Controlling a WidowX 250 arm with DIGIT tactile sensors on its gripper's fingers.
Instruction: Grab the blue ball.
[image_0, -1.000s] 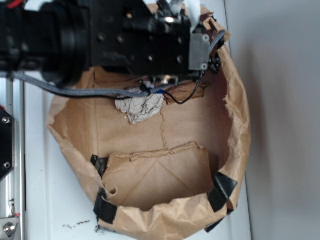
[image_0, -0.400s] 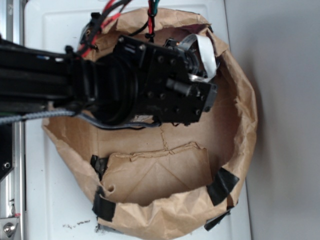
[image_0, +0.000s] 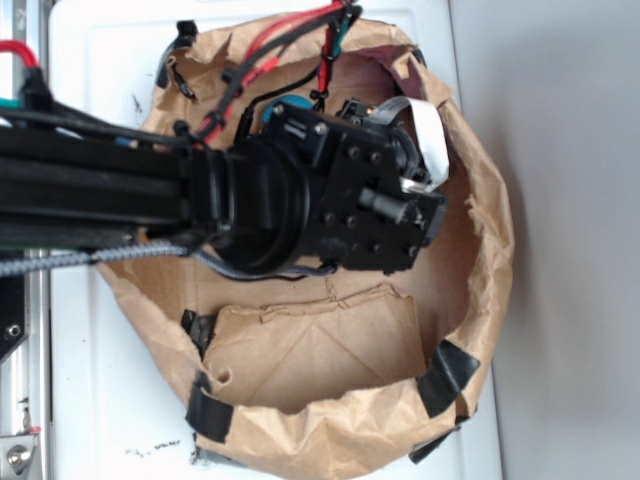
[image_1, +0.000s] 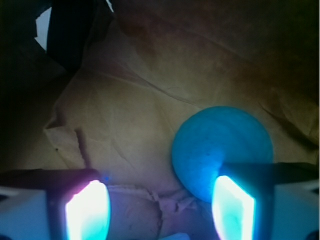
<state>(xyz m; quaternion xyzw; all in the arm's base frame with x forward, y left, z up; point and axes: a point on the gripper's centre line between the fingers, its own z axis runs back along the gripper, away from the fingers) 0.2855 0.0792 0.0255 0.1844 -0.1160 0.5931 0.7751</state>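
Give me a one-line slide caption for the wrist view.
Open hand low inside the brown paper bag, blue ball partly behind one finger, off-centre of the gap.

A robot lab bench: white tabletop (image_0: 90, 400), aluminium rail (image_0: 22, 380), taped paper-bag bin (image_0: 480, 250).

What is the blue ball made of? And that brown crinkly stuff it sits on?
The blue ball looks like soft foam or rubber: its skin is dull and faintly dimpled, with no shine. I can't be sure which. The brown stuff is a paper bag, probably kraft paper, since it shows creases, wrinkles and torn edges.
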